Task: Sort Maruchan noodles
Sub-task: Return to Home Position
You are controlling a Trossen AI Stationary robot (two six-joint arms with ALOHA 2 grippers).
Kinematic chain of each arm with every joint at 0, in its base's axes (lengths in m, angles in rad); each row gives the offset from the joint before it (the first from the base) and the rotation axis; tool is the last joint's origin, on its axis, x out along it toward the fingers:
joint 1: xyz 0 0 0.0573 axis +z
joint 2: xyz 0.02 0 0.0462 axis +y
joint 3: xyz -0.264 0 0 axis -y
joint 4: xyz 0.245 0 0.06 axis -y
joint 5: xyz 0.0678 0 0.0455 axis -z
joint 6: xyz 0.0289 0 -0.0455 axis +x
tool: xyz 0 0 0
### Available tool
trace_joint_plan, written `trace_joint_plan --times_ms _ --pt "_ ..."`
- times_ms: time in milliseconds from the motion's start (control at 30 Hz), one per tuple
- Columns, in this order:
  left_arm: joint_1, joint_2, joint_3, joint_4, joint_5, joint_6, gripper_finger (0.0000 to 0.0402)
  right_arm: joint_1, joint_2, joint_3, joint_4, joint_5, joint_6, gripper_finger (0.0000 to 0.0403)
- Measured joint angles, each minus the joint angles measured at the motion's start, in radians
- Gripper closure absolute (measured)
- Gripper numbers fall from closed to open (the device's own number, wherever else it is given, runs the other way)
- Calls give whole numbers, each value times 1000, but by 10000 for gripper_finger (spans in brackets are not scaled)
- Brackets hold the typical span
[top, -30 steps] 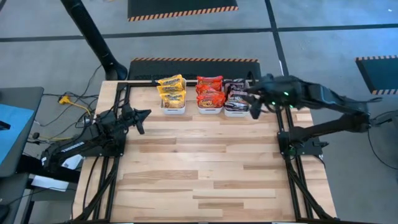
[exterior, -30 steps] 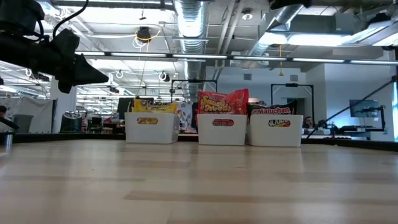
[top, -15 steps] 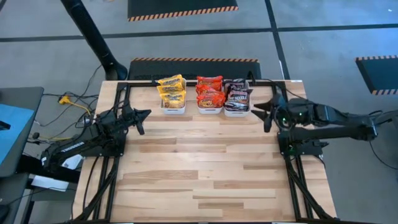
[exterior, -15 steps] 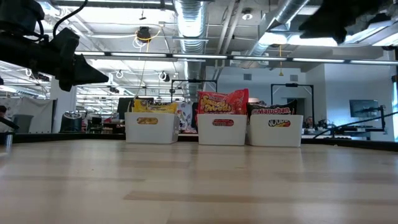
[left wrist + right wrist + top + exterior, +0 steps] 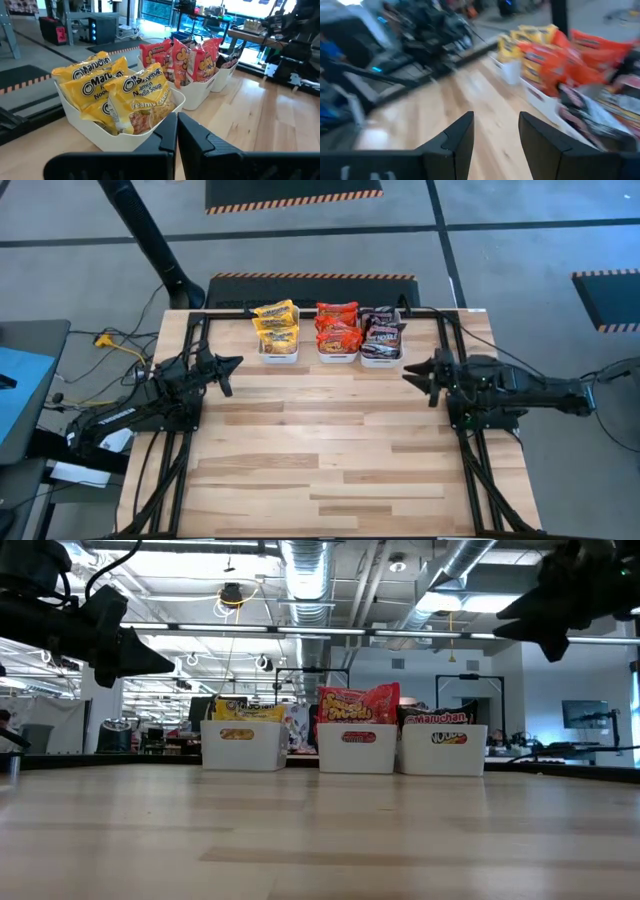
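Note:
Three white bins stand in a row at the table's far edge. The left bin (image 5: 278,352) holds yellow Maruchan noodles (image 5: 117,92), the middle bin (image 5: 338,354) red packets (image 5: 338,325), the right bin (image 5: 380,356) dark packets (image 5: 381,330). My left gripper (image 5: 232,365) hovers shut over the table's left side, near the yellow bin, holding nothing. My right gripper (image 5: 418,376) hovers open over the table's right side, just nearer than the dark bin, with nothing between its fingers (image 5: 452,137).
Black frame rails (image 5: 205,330) run along the table's left, right and far sides. The light wood tabletop (image 5: 320,450) stretches from the bins to the near edge. Beyond the far edge lies a floor mat with orange-striped border (image 5: 310,277).
My right gripper has come down from over the dark bin and drawn back toward the table's right and near side, rolling somewhat as it went; it stays open and carries nothing. The packets stay in their bins.

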Motion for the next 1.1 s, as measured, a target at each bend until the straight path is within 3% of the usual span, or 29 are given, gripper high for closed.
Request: trace_joint_plan --times_ms 167,600,800,1100 --pt "0 0 0 0 0 -1 401 0 -96 -109 151 -46 17 223" --pt "0 0 0 0 0 8 401 -1 -251 -296 269 -60 133 223" --pt "0 0 0 0 1 23 401 0 -248 -318 321 -167 130 223" --pt "0 0 0 0 0 212 401 25 -230 -317 300 -225 44 223"
